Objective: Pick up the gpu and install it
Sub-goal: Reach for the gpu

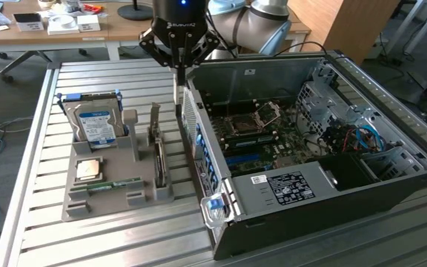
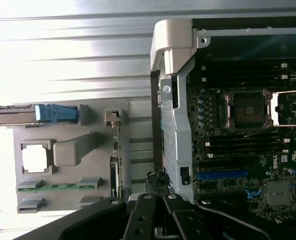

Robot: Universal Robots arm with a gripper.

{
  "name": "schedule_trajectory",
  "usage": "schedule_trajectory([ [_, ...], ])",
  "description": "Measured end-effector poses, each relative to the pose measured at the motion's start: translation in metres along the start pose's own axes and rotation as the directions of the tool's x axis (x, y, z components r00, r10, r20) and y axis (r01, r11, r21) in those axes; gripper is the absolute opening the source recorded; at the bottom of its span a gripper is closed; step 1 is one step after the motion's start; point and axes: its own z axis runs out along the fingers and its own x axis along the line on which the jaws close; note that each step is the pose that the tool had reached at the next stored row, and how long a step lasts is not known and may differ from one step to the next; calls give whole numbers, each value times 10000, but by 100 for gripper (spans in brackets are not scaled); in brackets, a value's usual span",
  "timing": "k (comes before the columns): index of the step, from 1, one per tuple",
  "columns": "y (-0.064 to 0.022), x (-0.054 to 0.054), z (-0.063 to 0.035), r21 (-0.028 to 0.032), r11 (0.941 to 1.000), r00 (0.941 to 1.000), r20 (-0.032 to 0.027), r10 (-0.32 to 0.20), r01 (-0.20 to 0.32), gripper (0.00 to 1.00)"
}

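1. Standing on edge in a slot of the grey holder (image 1: 106, 203), the gpu (image 1: 157, 158) presents its upper edge and silvery bracket upward. This placement leaves the card free for a grasp from above.
2. The holder also carries the hard drive (image 1: 95, 127), a processor chip (image 1: 89, 167) and the memory stick (image 1: 115, 183). Each part sits in its own recess, which keeps the parts apart.
3. The computer case (image 1: 332, 194) lies on its side on the slatted table (image 1: 87, 239) with the panel off. This exposes the motherboard (image 1: 273, 139) and its slots to access from above.
4. The gripper (image 1: 178, 78) has its fingers pressed together. It appears to hold nothing, though the area below the tip is dark.
5. The gripper hangs above the narrow gap between the holder and the case's rear panel.
6. The gpu stands lower, just to the exterior view's left of the gripper, near it but not touching.
7. In the wrist view, the gpu (image 2: 116, 160) shows edge-on beside the gripper (image 2: 157, 186).
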Motion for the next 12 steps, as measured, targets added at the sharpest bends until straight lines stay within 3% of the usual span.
schedule_trajectory([
  [12,-7,290,2,0,10000,10000,1,2,-2,11],
])
